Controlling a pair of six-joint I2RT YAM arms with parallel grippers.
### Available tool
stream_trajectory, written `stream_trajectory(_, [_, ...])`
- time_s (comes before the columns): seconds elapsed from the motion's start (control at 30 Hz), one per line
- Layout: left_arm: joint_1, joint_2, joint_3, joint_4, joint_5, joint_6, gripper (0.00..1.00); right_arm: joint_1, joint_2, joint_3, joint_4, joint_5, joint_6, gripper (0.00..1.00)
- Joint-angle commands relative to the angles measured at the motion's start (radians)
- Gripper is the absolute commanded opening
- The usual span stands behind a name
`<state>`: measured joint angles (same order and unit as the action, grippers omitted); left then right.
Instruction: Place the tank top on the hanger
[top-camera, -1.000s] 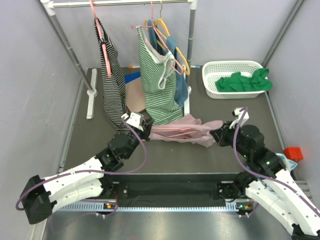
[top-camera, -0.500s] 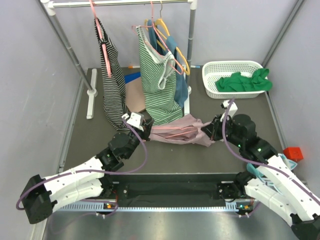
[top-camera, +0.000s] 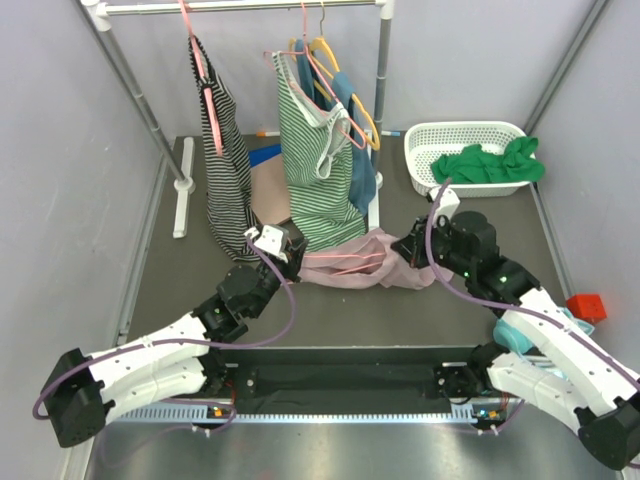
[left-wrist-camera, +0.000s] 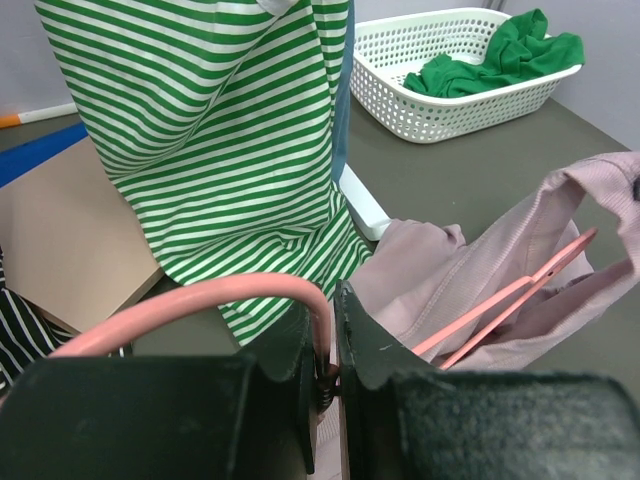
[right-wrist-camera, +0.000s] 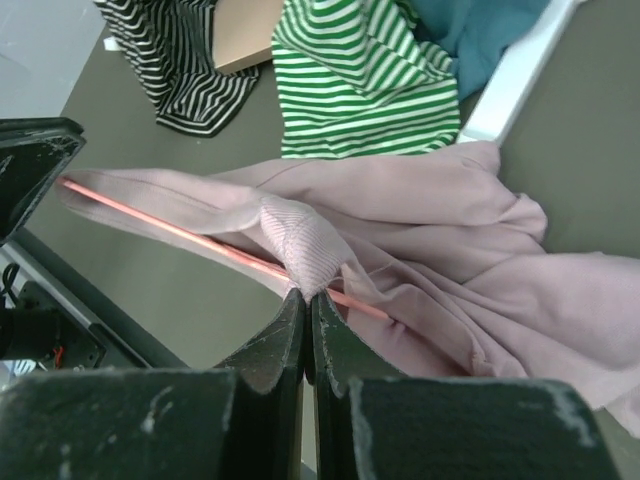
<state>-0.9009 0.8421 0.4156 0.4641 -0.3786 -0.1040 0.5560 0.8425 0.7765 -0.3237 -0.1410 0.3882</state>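
The dusty-pink tank top (top-camera: 375, 262) is held up bunched above the table between the arms, with the salmon-pink hanger (top-camera: 345, 262) partly inside it. My left gripper (top-camera: 283, 248) is shut on the hanger's hook end (left-wrist-camera: 200, 300); its bars (left-wrist-camera: 510, 300) run into the tank top (left-wrist-camera: 480, 270). My right gripper (top-camera: 410, 247) is shut on a ribbed strap of the tank top (right-wrist-camera: 300, 245), lifted over a hanger bar (right-wrist-camera: 180, 235).
A rack (top-camera: 240, 8) at the back holds a black striped garment (top-camera: 225, 170), a green-and-white striped top (top-camera: 315, 150) and a yellow hanger (top-camera: 350, 85). A white basket (top-camera: 425, 150) with a green cloth (top-camera: 485, 165) stands at back right. A red block (top-camera: 587, 305) sits at right.
My right gripper has moved left and toward the back with the tank top's strap, bunching the fabric toward the hanger. The left arm has not moved.
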Motion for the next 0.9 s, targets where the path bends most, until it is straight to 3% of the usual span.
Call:
stream_trajectory(0.0, [0.005, -0.012, -0.005, 0.084, 0.007, 0.003, 0.00, 0.047, 0.029, 0.073, 0.071, -0.016, -0.022, 0.00])
stream_trajectory(0.63, [0.007, -0.002, 0.017, 0.059, 0.003, -0.006, 0.00, 0.400, 0.204, 0.123, 0.110, 0.047, 0.026, 0.00])
stream_trajectory(0.77, [0.007, -0.035, 0.000, 0.080, 0.043, -0.014, 0.00, 0.400, 0.175, 0.083, 0.065, 0.093, 0.037, 0.25])
stream_trajectory(0.8, [0.008, -0.043, -0.004, 0.084, 0.040, -0.016, 0.00, 0.401, 0.155, 0.087, 0.045, 0.103, 0.029, 0.39])
stream_trajectory(0.83, [0.011, -0.052, -0.011, 0.087, 0.034, -0.019, 0.00, 0.401, 0.138, 0.095, -0.003, 0.121, 0.017, 0.67])
stream_trajectory(0.87, [0.014, -0.063, -0.014, 0.088, 0.032, -0.020, 0.00, 0.401, 0.118, 0.115, -0.026, 0.133, 0.008, 0.76])
